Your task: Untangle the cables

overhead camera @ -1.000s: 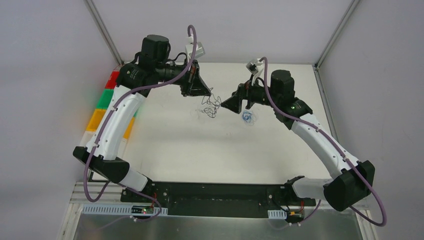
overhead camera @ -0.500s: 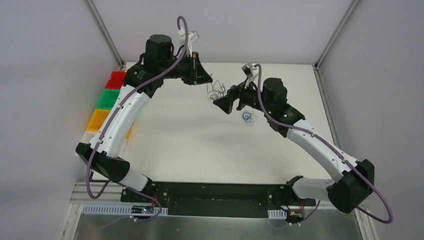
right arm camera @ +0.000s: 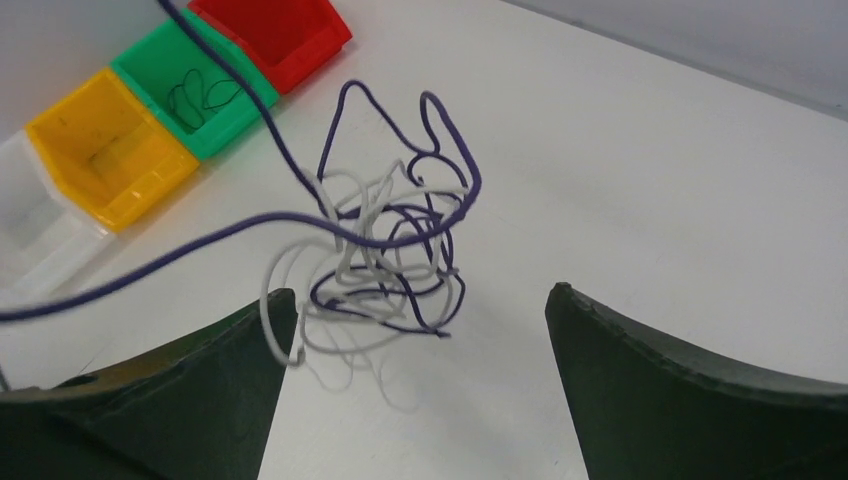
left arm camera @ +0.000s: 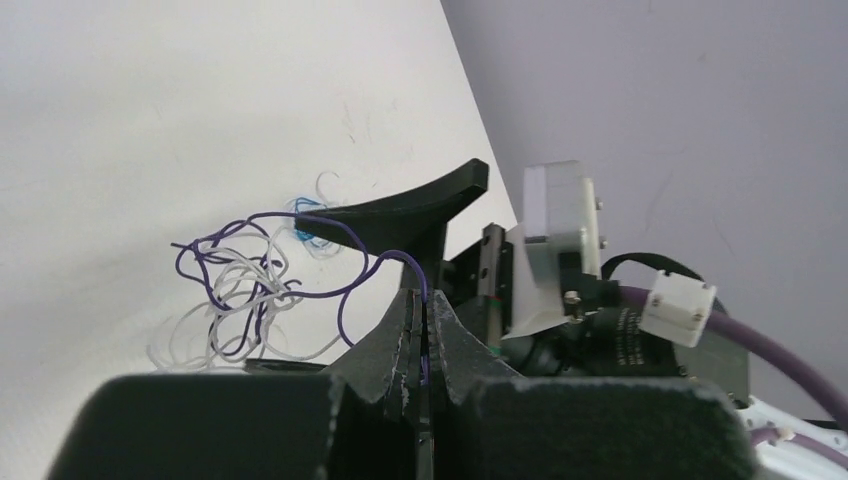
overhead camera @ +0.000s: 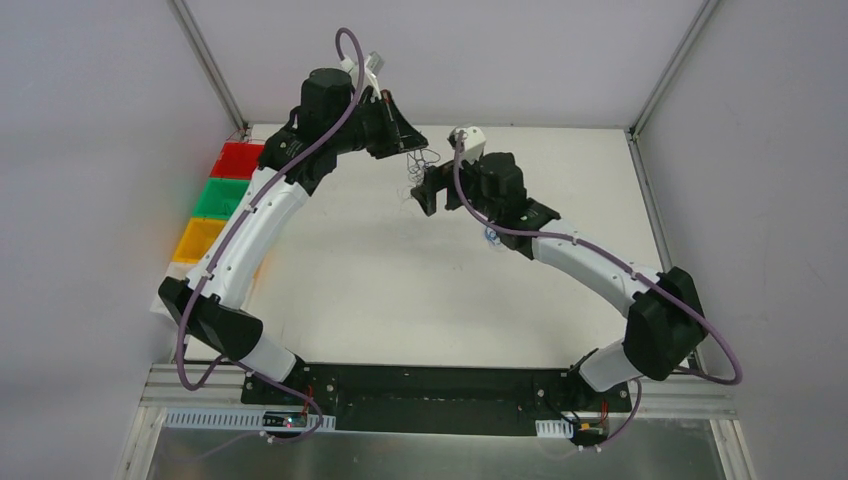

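Note:
A tangle of purple and white cables hangs well above the white table. My left gripper is shut on a purple cable that leads out of the tangle and holds it up at the far middle. My right gripper is open, its fingers either side of the tangle's lower part, with a white loop at the left fingertip. In the top view it is just below the tangle. A small blue cable coil lies on the table, partly under the right arm.
Red, green and yellow bins line the table's left edge; the green bin holds a dark cable. A clear bin sits beside the yellow one. Frame posts stand at the far corners.
The left gripper has moved toward the far edge, carrying the tangle. The right gripper has swung left, from beside the blue coil to the tangle.

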